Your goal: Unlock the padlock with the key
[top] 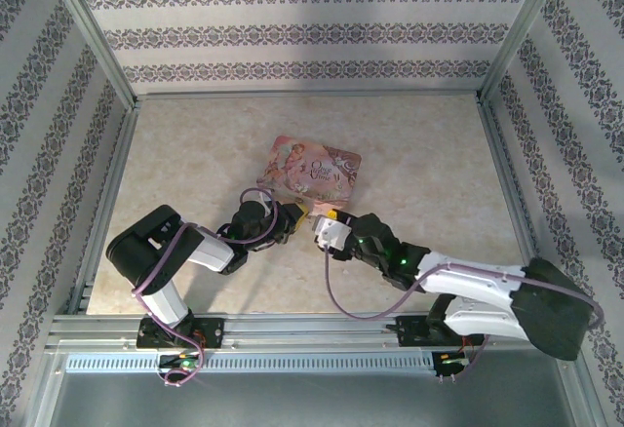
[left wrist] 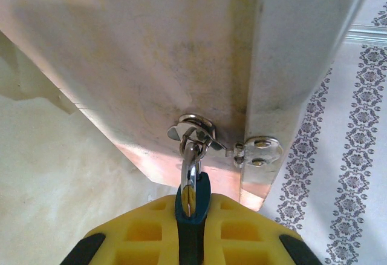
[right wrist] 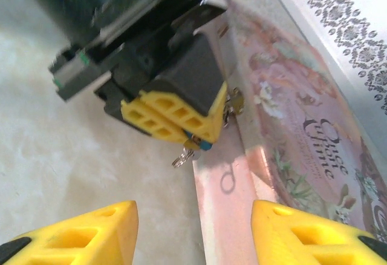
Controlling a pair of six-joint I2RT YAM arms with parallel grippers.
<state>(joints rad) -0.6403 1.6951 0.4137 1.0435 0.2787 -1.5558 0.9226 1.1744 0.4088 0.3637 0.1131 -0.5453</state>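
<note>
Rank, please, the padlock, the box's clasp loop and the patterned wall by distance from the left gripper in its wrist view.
1. padlock, in the jaws, centre.
2. clasp loop, just beyond, on the box.
3. patterned wall, far right.

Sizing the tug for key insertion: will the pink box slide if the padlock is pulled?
Probably slides: the pink box sits unbraced on the smooth table and looks thin, likely light. The padlock, clamped in the left gripper, hangs on a small ring hasp, so it may swivel.
</note>
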